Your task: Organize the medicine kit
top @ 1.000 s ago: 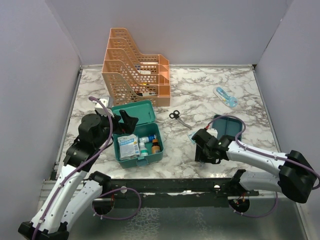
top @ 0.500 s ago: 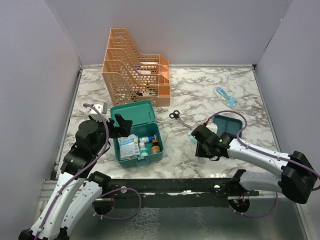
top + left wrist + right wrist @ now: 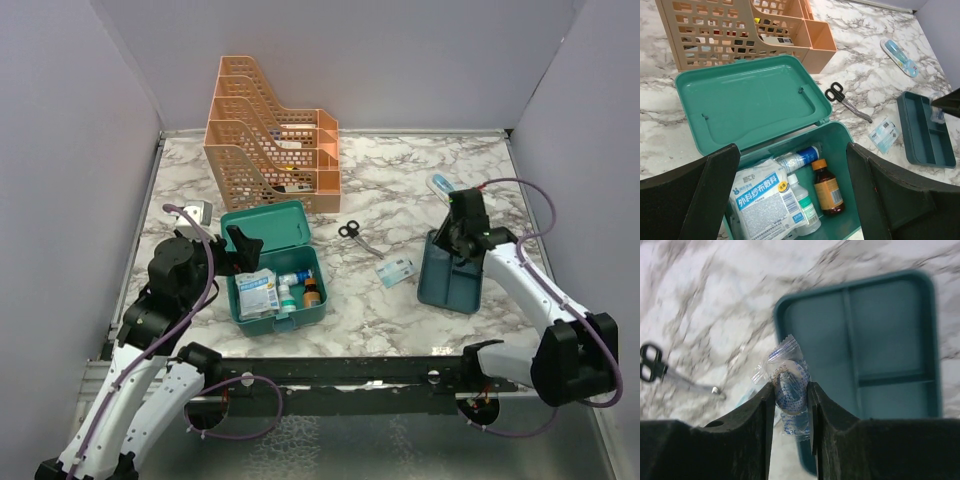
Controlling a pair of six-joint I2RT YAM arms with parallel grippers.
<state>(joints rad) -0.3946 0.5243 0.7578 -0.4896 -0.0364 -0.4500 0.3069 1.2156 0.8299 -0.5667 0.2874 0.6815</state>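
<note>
The medicine kit (image 3: 266, 222) lies open at the left, its teal lid (image 3: 750, 97) flat behind the base. Inside are a gauze packet (image 3: 767, 200), a white bottle (image 3: 804, 202), a brown bottle (image 3: 826, 189) and a wrapped roll (image 3: 797, 159). My left gripper (image 3: 795, 192) hangs open well above the base (image 3: 320, 290), holding nothing. The kit's divided tray (image 3: 452, 285) sits apart on the right. My right gripper (image 3: 790, 392) hovers over the tray's (image 3: 880, 335) edge, shut on a clear-wrapped, blue-printed roll (image 3: 789, 382).
An orange perforated rack (image 3: 265, 140) stands behind the kit. Scissors (image 3: 355, 234) lie between kit and tray. A small blue-white packet (image 3: 396, 272) rests left of the tray. A blue packaged item (image 3: 899, 56) lies at the far right.
My right gripper closed on the wrapped roll left of the tray, then swung right and away to above the tray. The small packet stayed on the table. The left arm drew back slightly.
</note>
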